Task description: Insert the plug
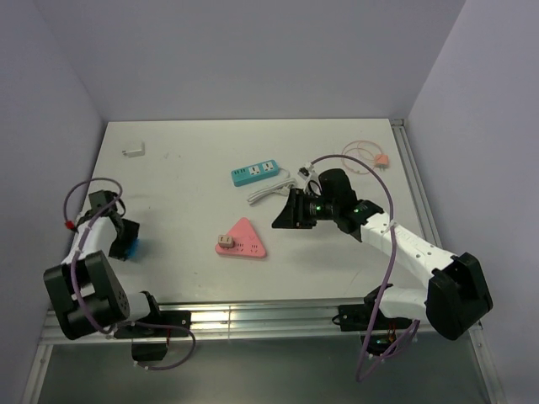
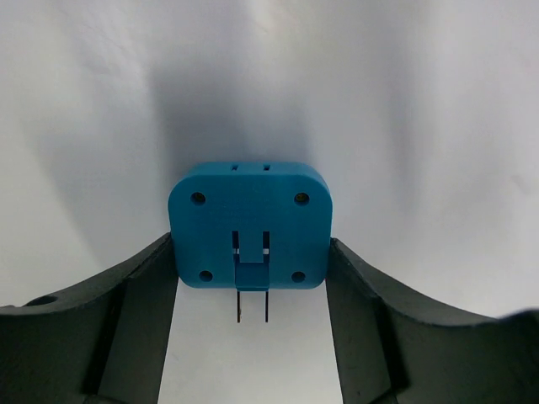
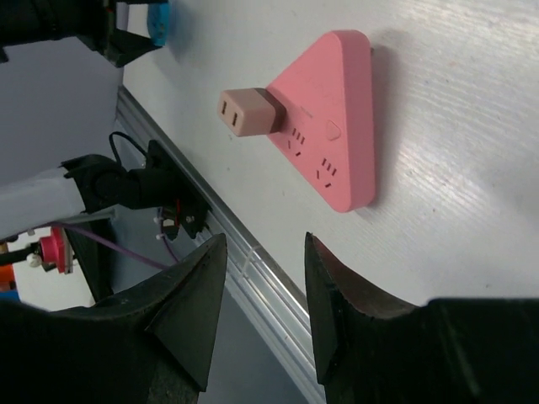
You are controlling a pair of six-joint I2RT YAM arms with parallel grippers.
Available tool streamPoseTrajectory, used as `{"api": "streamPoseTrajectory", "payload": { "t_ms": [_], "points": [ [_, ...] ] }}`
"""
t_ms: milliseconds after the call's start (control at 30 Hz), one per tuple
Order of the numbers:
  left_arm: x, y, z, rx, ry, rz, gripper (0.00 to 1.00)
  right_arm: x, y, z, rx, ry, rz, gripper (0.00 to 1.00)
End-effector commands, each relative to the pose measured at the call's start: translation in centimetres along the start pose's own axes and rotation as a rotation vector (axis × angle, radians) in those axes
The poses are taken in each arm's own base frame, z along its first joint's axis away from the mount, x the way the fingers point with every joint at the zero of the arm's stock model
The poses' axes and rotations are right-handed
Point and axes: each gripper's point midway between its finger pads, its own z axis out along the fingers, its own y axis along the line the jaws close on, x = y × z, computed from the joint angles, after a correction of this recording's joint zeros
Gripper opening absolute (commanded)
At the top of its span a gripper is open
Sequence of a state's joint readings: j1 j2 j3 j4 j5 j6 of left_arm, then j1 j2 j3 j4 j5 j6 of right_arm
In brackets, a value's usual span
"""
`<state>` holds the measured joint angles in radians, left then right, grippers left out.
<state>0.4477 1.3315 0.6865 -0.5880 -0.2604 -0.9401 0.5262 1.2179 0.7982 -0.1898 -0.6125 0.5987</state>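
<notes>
Since the beige plug (image 3: 244, 114) already sits in the pink strip (image 3: 337, 109) mid-frame and your right gripper (image 3: 265, 252) hangs wide and empty beside it, judge what remains: your left gripper (image 2: 250, 252), lower left overhead, clamps a blue pronged plug (image 2: 250, 210).

Near the front middle of the white table (image 1: 185, 194) lies a pink triangular plastic power strip (image 1: 246, 242), a small beige cube-shaped adapter (image 1: 226, 241) on its left corner. Behind it sits a teal rectangular power strip (image 1: 256, 172), a white cord (image 1: 271, 192) bunched just beside it. The black right pincer (image 1: 282, 212) hangs to the right of the two strips, pointing left. At the table's left edge the left pincer (image 1: 125, 241) has a bright blue block (image 1: 134, 249) at its tip.
</notes>
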Motion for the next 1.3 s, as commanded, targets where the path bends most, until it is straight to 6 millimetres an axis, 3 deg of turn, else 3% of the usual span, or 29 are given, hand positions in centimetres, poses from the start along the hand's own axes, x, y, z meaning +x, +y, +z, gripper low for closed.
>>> {"api": "streamPoseTrajectory", "payload": {
  "t_ms": [0, 67, 100, 133, 200, 233, 333, 433, 467, 500, 567, 800, 933, 967, 1033, 1067, 1100, 1133, 1167, 1200, 1267],
  "points": [
    [3.9, -4.5, -4.2, 0.211, 0.071, 0.089, 0.00, -1.3, 0.5, -0.7, -0.009, -0.090, 0.005, 0.50],
    [4.4, -6.8, -6.7, 0.327, 0.055, 0.137, 0.00, -1.3, 0.3, -0.8, -0.002, -0.097, -0.011, 0.51],
    [5.7, -7.9, -8.1, 0.379, 0.056, 0.200, 0.00, -1.1, 0.1, -0.6, -0.004, -0.090, -0.019, 0.52],
    [5.2, -8.8, -9.9, 0.431, 0.014, 0.215, 0.00, -0.7, 0.2, -0.5, -0.022, -0.074, -0.024, 0.52],
    [6.8, -10.1, -13.4, 0.542, -0.026, 0.291, 0.00, 0.4, -0.9, -0.1, 0.018, -0.008, -0.015, 0.52],
    [6.7, -10.8, -14.8, 0.587, -0.054, 0.304, 0.00, 0.4, -0.5, -0.1, 0.013, 0.016, -0.018, 0.52],
    [9.3, -12.1, -19.5, 0.781, -0.046, 0.436, 0.00, 1.2, -0.7, 0.1, -0.002, 0.049, 0.010, 0.50],
    [12.1, -12.5, -23.5, 0.958, -0.016, 0.577, 0.00, 0.6, -0.3, -0.7, 0.001, -0.020, -0.006, 0.48],
    [12.7, -12.5, -24.3, 0.999, -0.020, 0.617, 0.00, 0.2, -0.4, -1.0, 0.027, -0.040, -0.017, 0.58],
    [14.0, -12.3, -25.8, 1.062, -0.004, 0.670, 0.00, 0.1, -0.3, -1.4, 0.042, -0.030, -0.031, 1.00],
    [15.8, -11.9, -27.2, 1.140, 0.012, 0.757, 0.00, 0.0, 0.1, -1.8, 0.042, -0.022, -0.053, 1.00],
    [22.9, -8.6, -32.8, 1.399, 0.047, 1.018, 0.00, -1.6, 5.2, -5.2, -0.061, -0.077, -0.101, 1.00],
    [26.0, -6.9, -35.6, 1.539, 0.007, 1.139, 0.01, -1.5, 6.2, -5.4, -0.090, -0.042, -0.097, 1.00],
    [27.8, -5.9, -35.9, 1.551, 0.020, 1.214, 0.00, -1.6, 6.0, -5.4, -0.077, -0.040, -0.099, 1.00],
    [28.5, -5.7, -36.3, 1.535, -0.067, 1.283, 0.00, -1.6, 5.8, -5.5, -0.060, -0.034, -0.093, 1.00],
    [30.5, -4.2, -36.4, 1.537, -0.074, 1.372, 0.00, -1.6, 5.6, -5.3, -0.047, -0.023, -0.090, 1.00],
    [31.0, -3.9, -37.2, 1.542, -0.110, 1.395, 0.00, -1.4, 5.5, -5.4, -0.037, -0.006, -0.080, 0.97],
    [31.3, -3.7, -36.7, 1.507, -0.176, 1.439, 0.00, -1.0, 5.8, -5.5, -0.059, 0.022, -0.076, 0.89],
    [33.1, -2.5, -36.3, 1.491, -0.191, 1.520, 0.01, -0.6, 5.9, -5.4, -0.073, 0.043, -0.071, 0.85],
    [33.5, -2.4, -37.2, 1.491, -0.208, 1.525, 0.00, 0.0, 5.8, -5.3, -0.088, 0.068, -0.062, 0.82],
    [35.1, -1.7, -36.4, 1.442, -0.232, 1.603, 0.00, 1.4, 6.2, -5.5, -0.135, 0.118, -0.051, 0.78]
  ]
}}
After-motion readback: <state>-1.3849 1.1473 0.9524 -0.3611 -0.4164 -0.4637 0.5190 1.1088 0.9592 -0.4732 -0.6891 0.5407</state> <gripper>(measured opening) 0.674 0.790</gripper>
